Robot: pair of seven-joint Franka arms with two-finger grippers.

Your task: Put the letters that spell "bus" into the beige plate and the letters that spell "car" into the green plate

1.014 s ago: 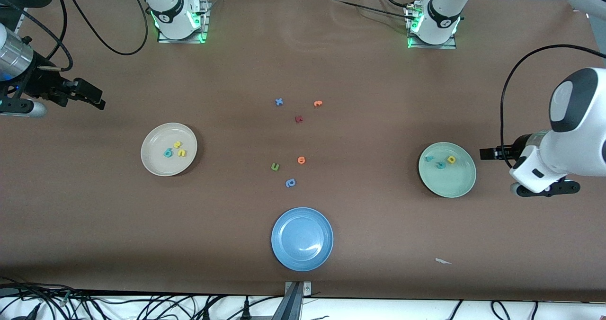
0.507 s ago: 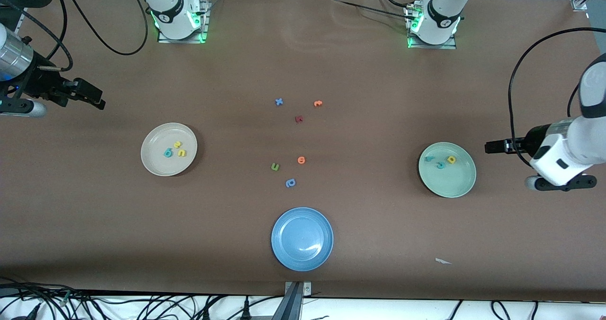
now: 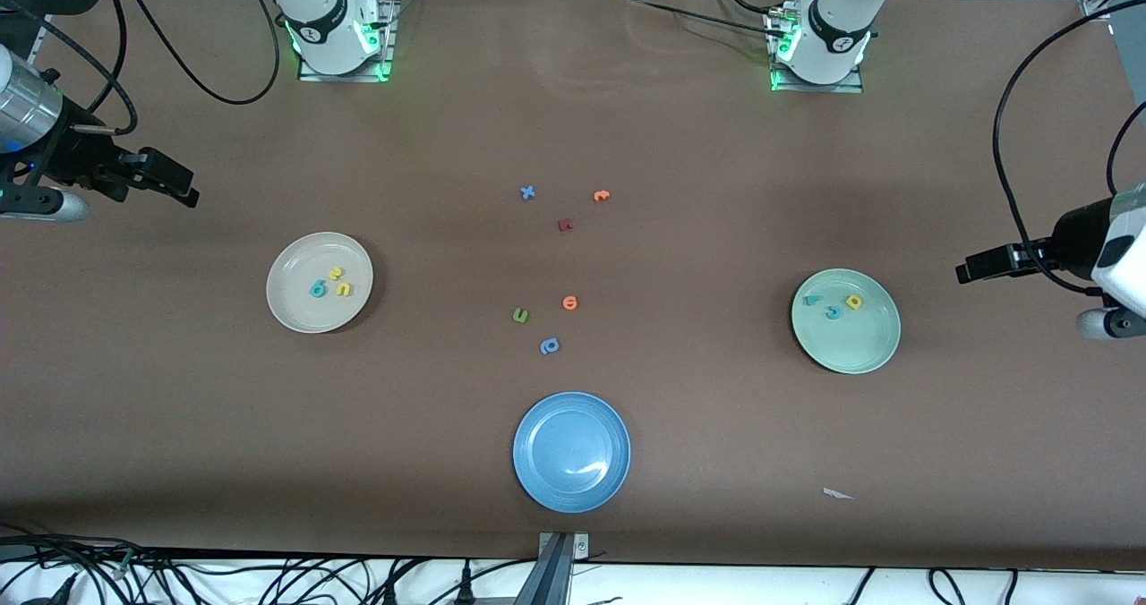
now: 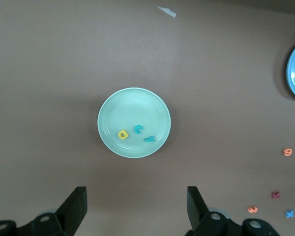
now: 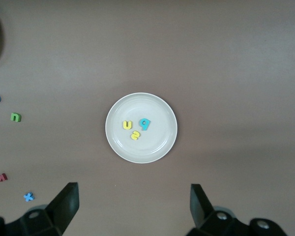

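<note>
Got teal b [image 3: 318, 290], yellow u [image 3: 344, 290], yellow s [image 3: 336, 273] in the beige plate [image 3: 295, 314], toward the right arm's end of the tabletop [image 3: 716, 462]. Teal c [image 3: 833, 312], yellow a [image 3: 853, 302], teal r [image 3: 812, 300] in the green plate [image 3: 859, 350], toward the left arm's end. Left claw [image 4: 136, 201] and right claw [image 5: 133, 199] both released, grasping nothing, up over bare tabletop at opposite ends.

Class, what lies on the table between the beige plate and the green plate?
Front view: green letter, orange letter, blue letter, between beige plate and green plate.

Three plates [image 3: 320, 245] — twelve foam letters [image 3: 550, 346] — two arms.
</note>
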